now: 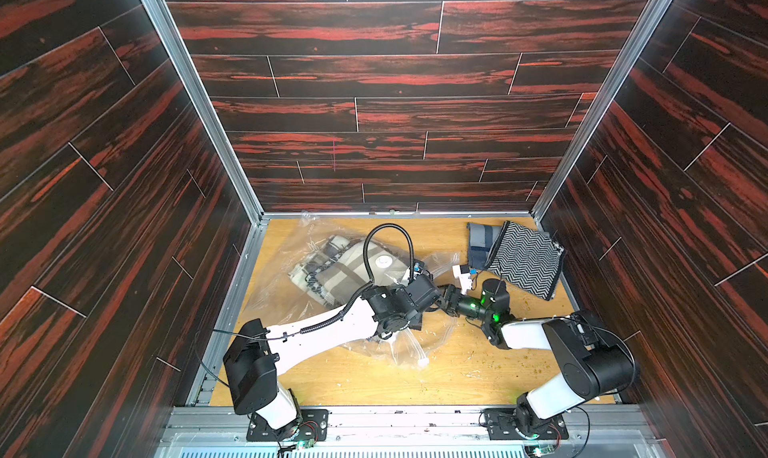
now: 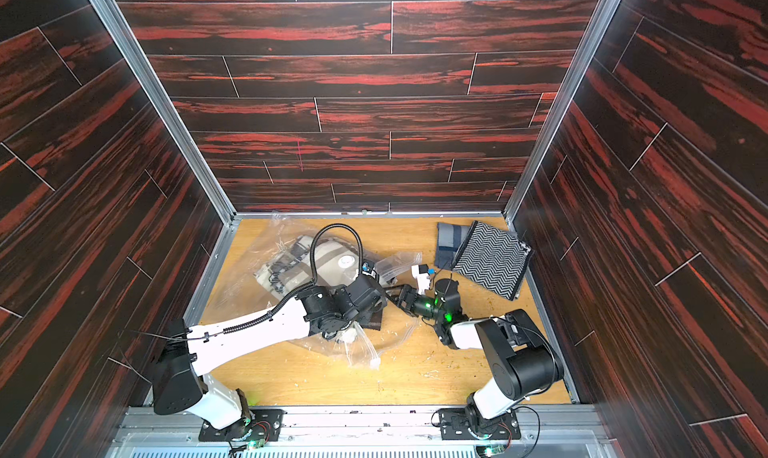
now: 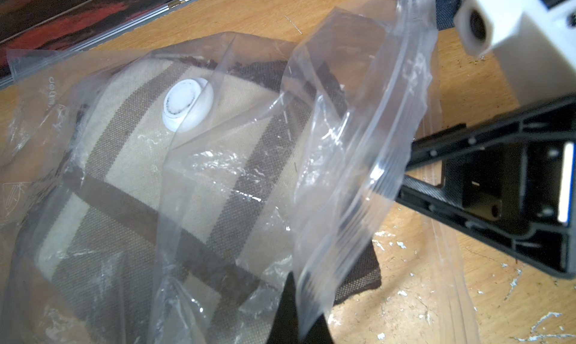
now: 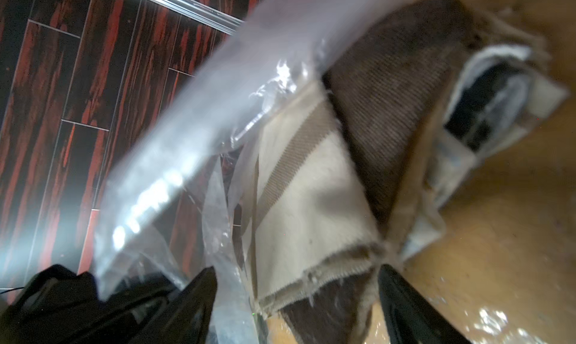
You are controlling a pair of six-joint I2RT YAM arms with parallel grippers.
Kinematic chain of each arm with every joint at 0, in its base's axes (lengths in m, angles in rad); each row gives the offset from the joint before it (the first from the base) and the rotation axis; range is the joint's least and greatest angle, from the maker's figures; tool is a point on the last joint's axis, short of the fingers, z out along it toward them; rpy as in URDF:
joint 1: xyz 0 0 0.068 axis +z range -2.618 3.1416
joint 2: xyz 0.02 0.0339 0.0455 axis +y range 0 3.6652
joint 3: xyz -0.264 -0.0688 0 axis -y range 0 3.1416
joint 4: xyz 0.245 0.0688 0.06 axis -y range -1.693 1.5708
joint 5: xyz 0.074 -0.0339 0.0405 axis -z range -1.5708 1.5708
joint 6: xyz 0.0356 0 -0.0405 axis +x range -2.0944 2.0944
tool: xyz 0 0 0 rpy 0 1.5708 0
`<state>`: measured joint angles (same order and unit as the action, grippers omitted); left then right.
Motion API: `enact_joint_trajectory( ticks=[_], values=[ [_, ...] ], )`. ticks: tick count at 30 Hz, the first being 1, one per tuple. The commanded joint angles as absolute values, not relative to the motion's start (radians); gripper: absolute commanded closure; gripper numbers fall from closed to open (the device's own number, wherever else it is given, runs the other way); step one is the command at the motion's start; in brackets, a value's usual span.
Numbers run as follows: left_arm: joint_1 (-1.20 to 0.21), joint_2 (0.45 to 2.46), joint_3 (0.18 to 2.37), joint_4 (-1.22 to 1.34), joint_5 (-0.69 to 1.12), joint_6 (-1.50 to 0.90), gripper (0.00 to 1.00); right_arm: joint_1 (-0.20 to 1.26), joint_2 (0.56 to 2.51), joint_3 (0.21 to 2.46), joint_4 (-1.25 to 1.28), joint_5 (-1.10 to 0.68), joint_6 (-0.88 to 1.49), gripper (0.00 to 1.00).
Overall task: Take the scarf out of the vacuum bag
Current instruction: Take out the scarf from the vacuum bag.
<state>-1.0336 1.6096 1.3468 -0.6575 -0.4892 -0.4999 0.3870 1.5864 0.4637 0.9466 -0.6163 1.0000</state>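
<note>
two grippers: left gripper (image 3: 292, 308) pinches the slippery vacuum bag (image 3: 343, 133); right gripper (image 4: 297, 283) stands wide around the soft, light scarf (image 4: 311, 202) corner, likely the best spot to grab.

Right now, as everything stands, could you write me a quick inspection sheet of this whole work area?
Surface: wooden tabletop, scattered with small flecks.
Job's things: vacuum bag, mouth open; plaid scarf mostly inside, a corner showing at the mouth.
Clutter: zigzag cloth and grey cloth, folded in the far corner.
Tools: left tool shut on the vacuum bag's edge; right tool open, jaws either side of the scarf's corner.
Cables: black hose looping over the left arm; thin wires near its base.
Surroundings: dark red-streaked walls, metal frame posts.
</note>
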Motion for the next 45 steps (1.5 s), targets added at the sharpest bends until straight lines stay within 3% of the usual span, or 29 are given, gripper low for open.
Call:
enact_joint_trajectory(
  ticks=[1,10,17,20,22,37,45],
  values=[
    [-1.036,1.583,1.358,-0.686,-0.521,-0.515,1.00,0.403,1.615,0.518,0.857,-0.584,0.946,0.18],
    [-1.035,1.568,1.353,-0.691,-0.531,-0.508,1.00,0.434,1.631,0.601,0.647,-0.499,0.883,0.23],
    [-1.036,1.567,1.345,-0.683,-0.534,-0.509,1.00,0.449,1.625,0.603,0.664,-0.513,0.884,0.39],
    [-1.037,1.567,1.341,-0.680,-0.533,-0.511,1.00,0.452,1.625,0.611,0.675,-0.535,0.886,0.54],
    [-1.036,1.564,1.339,-0.680,-0.536,-0.511,1.00,0.457,1.621,0.616,0.675,-0.541,0.889,0.59],
    [-1.036,1.553,1.331,-0.674,-0.562,-0.509,1.00,0.497,1.531,0.649,0.554,-0.503,0.834,0.60],
    [-1.036,1.538,1.329,-0.676,-0.582,-0.500,1.00,0.503,1.559,0.656,0.518,-0.449,0.830,0.49]
  ],
)
